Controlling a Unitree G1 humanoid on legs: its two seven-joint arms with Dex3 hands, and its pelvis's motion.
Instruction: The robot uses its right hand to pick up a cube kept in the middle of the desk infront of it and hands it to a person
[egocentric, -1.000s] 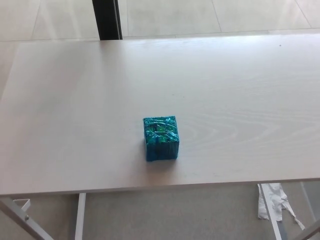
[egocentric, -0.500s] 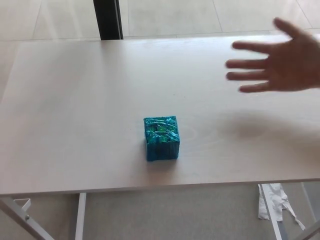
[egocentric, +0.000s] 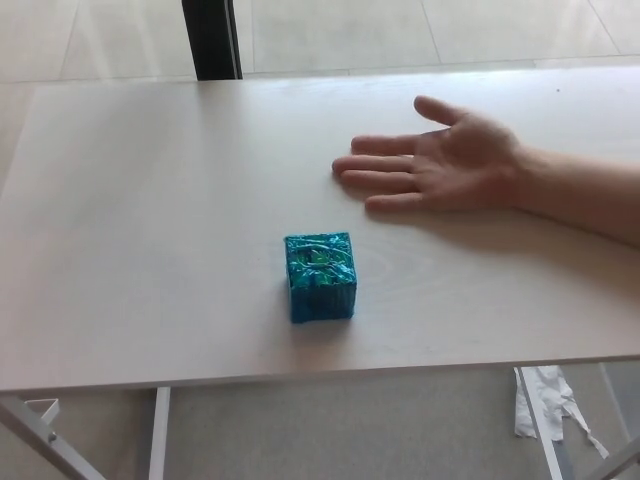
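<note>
Neither robot hand was in view. A person's hand (egocentric: 455, 165) lay palm up on the desk (egocentric: 150, 220), fingers straight and close together pointing left, thumb spread to the far side, forearm reaching in from the right. The cube (egocentric: 320, 276), wrapped in crinkled glossy blue-green film, sat near and left of the fingertips, apart from them, mid-desk toward the near edge. It had no long axis. The desk was pale, smooth wood-grain.

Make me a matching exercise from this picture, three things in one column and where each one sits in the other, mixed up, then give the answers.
Things:
1. cube
2. person's hand
3. dark post

Places:
A. beyond the desk's far edge, upper left
B. palm up over the desk, reaching in from the right
C. on the desk, near its front edge

Pairs: 1-C, 2-B, 3-A
</note>
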